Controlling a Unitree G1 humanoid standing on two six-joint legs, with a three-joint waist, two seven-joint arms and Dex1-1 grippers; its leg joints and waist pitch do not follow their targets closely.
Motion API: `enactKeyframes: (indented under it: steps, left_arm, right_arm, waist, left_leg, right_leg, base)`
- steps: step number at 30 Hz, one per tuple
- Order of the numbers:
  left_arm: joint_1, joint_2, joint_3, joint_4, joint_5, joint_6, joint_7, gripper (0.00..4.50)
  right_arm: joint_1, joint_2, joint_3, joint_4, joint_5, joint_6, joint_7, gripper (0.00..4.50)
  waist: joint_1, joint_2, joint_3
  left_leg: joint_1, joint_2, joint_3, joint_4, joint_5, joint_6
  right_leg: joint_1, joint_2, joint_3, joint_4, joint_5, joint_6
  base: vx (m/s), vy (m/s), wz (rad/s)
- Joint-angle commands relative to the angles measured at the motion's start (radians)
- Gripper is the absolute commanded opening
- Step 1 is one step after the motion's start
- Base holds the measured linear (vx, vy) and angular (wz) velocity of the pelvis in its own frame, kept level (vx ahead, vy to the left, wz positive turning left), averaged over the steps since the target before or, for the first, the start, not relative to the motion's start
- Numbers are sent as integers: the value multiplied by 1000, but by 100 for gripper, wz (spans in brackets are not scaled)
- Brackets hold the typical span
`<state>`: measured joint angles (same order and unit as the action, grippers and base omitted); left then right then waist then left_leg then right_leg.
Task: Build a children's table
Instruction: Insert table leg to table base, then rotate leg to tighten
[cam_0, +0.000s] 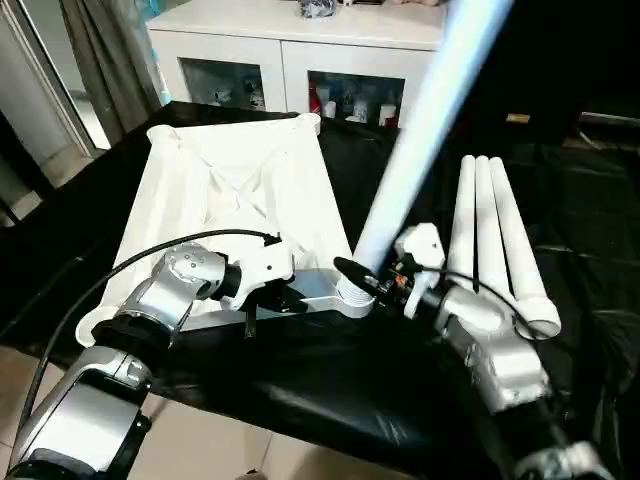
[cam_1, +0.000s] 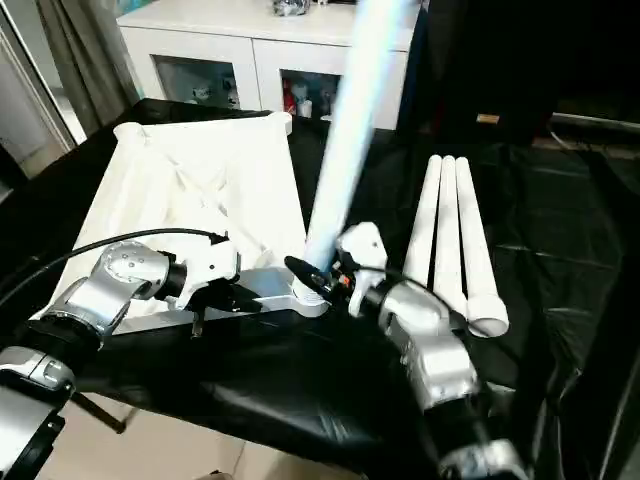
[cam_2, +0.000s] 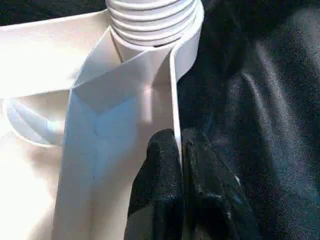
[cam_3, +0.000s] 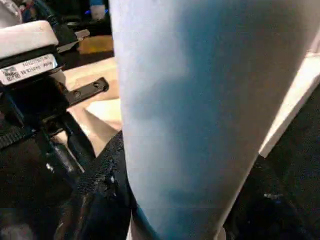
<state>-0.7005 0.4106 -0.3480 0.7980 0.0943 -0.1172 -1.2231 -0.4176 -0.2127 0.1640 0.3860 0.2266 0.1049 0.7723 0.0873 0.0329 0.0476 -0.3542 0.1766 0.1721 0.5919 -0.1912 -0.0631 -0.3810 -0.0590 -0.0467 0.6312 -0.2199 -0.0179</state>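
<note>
Currently: tabletop (cam_0: 235, 190) upside down on black cloth (cam_0: 330, 390), rim pinched tight by left gripper (cam_2: 177, 150). Leg (cam_0: 420, 130) in near corner socket (cam_0: 352, 297), clasped half-open by right gripper (cam_0: 375, 275). Risk: tilted leg cross-threading, levering rim free.

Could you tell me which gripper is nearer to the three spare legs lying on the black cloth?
The right gripper, which grips the standing leg just beside the spare legs; the left gripper pinches the tabletop rim farther away.

The white rectangular plastic tabletop (cam_0: 235, 190) is looking smooth and faintly glossy, its long white tube legs (cam_0: 492, 240) matt; the black table cloth (cam_0: 580, 220) is showing a creased, shiny sheen.
</note>
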Motion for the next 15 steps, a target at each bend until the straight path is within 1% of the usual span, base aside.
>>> enactKeyframes:
  steps: [1,2,4,5,6,7,9,10,12,14,15]
  left_arm:
    - [18,8,-17,-32,9,-12,-38,0]
    - [18,8,-17,-32,9,-12,-38,0]
    - [23,8,-20,-43,7,-13,-47,0]
    - [23,8,-21,-44,7,-14,-48,0]
    - [24,9,-24,-50,5,-14,-57,0]
    - [22,10,-26,-52,5,-18,-63,0]
    - [20,10,-28,-54,5,-24,-70,0]
    - [20,10,-28,-55,5,-25,-72,0]
    - [21,10,-28,-61,-5,-33,-91,0]
    - [24,9,-26,-69,-18,-38,-113,0]
    - [27,11,-26,-78,-27,-40,-131,0]
  right_arm:
    - [18,-24,44,112,-56,54,27,189]
    - [18,-24,44,112,-56,54,27,189]
    - [-5,-30,52,156,-65,43,58,189]
    - [-8,-31,53,161,-65,41,63,189]
    - [-23,-39,61,188,-71,30,87,189]
    - [-33,-42,64,205,-70,21,110,189]
    - [-46,-46,63,231,-66,7,138,189]
    - [-48,-46,62,234,-65,6,142,189]
    - [-60,-49,51,270,-52,-16,180,189]
    - [-63,-50,44,287,-40,-28,210,189]
    - [-66,-55,41,306,-33,-48,241,189]
  waist:
    - [-2,-8,-43]
    - [-3,-5,-44]
    - [-6,-18,-43]
    - [-5,-15,-42]
    - [-7,-21,-40]
    - [-8,-25,-39]
    - [-7,-23,-37]
    - [-7,-26,-35]
    - [-8,-31,-31]
    - [-9,-31,-31]
    - [-8,-32,-32]
  left_leg:
    - [3,54,-21,-81,-245,19]
    - [4,57,-21,-83,-251,15]
    - [4,58,-21,-85,-256,13]
    - [4,58,-22,-85,-258,13]
    - [5,58,-21,-86,-269,14]
    - [6,58,-20,-86,-275,15]
    - [8,58,-20,-88,-288,11]
    - [9,59,-21,-90,-293,9]
    - [9,61,-20,-93,-293,10]
    - [8,60,-19,-92,-287,16]
    - [7,60,-19,-92,-280,19]
  right_leg:
    - [31,-93,55,-100,-287,-189]
    - [30,-94,56,-100,-284,-191]
    - [31,-92,55,-98,-256,-195]
    - [30,-93,55,-96,-251,-197]
    - [29,-92,55,-97,-260,-197]
    - [27,-94,55,-100,-270,-196]
    - [26,-94,57,-103,-297,-192]
    - [25,-94,57,-104,-310,-190]
    - [23,-94,58,-105,-296,-192]
    - [25,-94,58,-104,-277,-201]
    - [26,-94,58,-103,-264,-203]
  base:
    - [0,0,0]
    - [0,0,0]
    - [0,0,0]
    - [0,0,0]
    - [0,0,0]
    - [0,0,0]
    - [0,0,0]
    - [0,0,0]
    - [0,0,0]
    - [0,0,0]
    - [0,0,0]
